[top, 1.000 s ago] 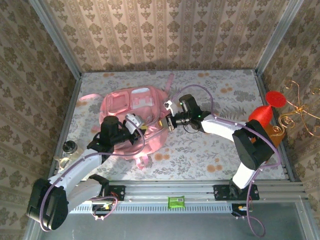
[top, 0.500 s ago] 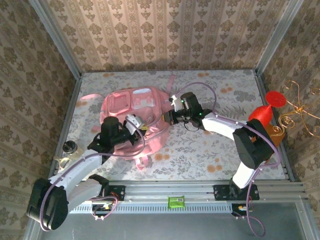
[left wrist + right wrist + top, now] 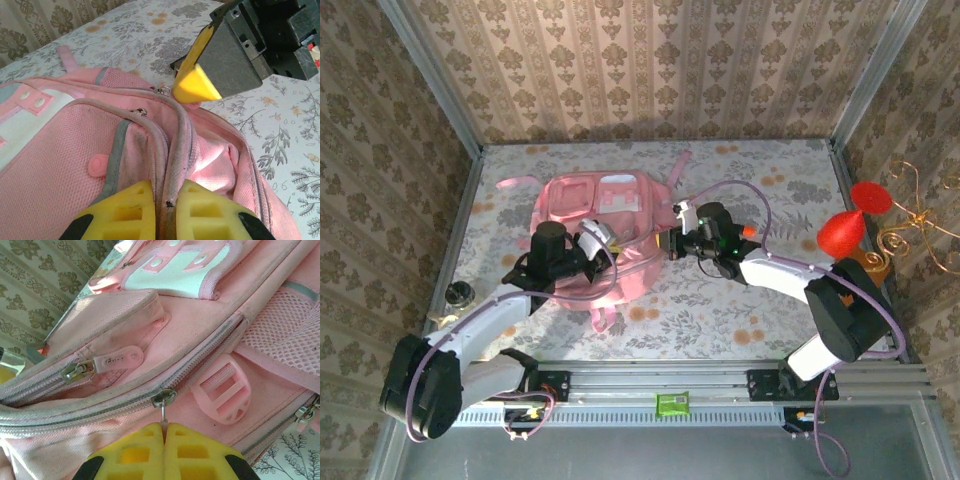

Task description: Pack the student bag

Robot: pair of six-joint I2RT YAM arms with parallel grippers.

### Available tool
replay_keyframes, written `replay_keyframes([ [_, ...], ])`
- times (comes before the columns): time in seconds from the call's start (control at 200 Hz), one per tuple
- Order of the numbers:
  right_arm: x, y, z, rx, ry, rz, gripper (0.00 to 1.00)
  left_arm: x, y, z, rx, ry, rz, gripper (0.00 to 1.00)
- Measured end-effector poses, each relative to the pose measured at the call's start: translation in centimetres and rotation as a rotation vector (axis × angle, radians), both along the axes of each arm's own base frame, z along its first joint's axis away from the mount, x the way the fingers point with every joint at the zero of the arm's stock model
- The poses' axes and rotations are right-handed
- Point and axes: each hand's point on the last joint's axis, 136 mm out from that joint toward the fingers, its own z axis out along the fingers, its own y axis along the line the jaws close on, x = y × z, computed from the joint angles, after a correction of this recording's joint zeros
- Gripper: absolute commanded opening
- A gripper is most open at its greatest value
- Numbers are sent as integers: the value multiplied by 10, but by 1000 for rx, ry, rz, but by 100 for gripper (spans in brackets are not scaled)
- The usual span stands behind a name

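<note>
The student bag (image 3: 582,205), a large pink backpack with white patches, lies in the middle of the table. My left gripper (image 3: 598,243) is at its middle. In the left wrist view its yellow fingers (image 3: 130,212) are shut on the rim of the bag's (image 3: 60,150) open main compartment, with the zipper edge pinched between them. My right gripper (image 3: 677,240) is at the bag's right side. In the right wrist view it (image 3: 164,432) is shut on the pull tab of a metal zipper slider (image 3: 163,397) on the bag (image 3: 200,315). The right gripper (image 3: 194,90) also appears across the opening.
A small jar (image 3: 458,293) stands at the table's left edge. A red cone-shaped object (image 3: 848,228) and gold wire shapes (image 3: 920,225) sit by the right wall. Patterned walls enclose the table. Floral tabletop (image 3: 760,300) lies bare near the front right.
My right gripper has moved right with the zipper pull. The bag has shifted right and back, and my left gripper has followed slightly with the rim.
</note>
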Motion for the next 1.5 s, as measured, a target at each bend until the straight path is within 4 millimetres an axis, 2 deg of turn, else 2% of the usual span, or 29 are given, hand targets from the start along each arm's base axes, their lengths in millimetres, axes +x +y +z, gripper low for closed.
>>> replay_keyframes([
  [0.08,-3,4,0,-3,-2,8,0,1,6,-2,13,20,43,51],
  [0.18,-5,6,-1,-5,-1,9,0,-1,11,-2,31,23,78,67],
  [0.24,-5,6,-1,-5,1,9,0,-6,7,5,34,-7,66,75],
  [0.395,-5,7,-2,-3,9,6,0,-18,-18,21,47,-64,11,81],
  [0.52,-5,7,-4,-1,19,5,0,-12,-36,20,108,-74,7,80],
  [0.63,-5,7,-4,3,24,2,0,0,-43,2,185,-56,30,75],
  [0.715,-5,8,-5,5,28,0,0,6,-42,-19,250,-29,48,71],
  [0.785,-5,8,-7,3,32,-1,0,8,-41,-31,285,-16,53,62],
  [0.855,-5,8,-9,1,37,-1,0,9,-41,-35,305,-22,54,50],
  [1.03,-3,8,-14,-2,42,-4,0,8,-38,-35,334,-39,49,0],
  [1.18,0,7,-21,-8,48,-3,0,7,-26,-24,312,-46,60,0],
  [1.5,13,9,-34,-53,81,-18,0,-15,-8,-28,201,-28,29,0],
])
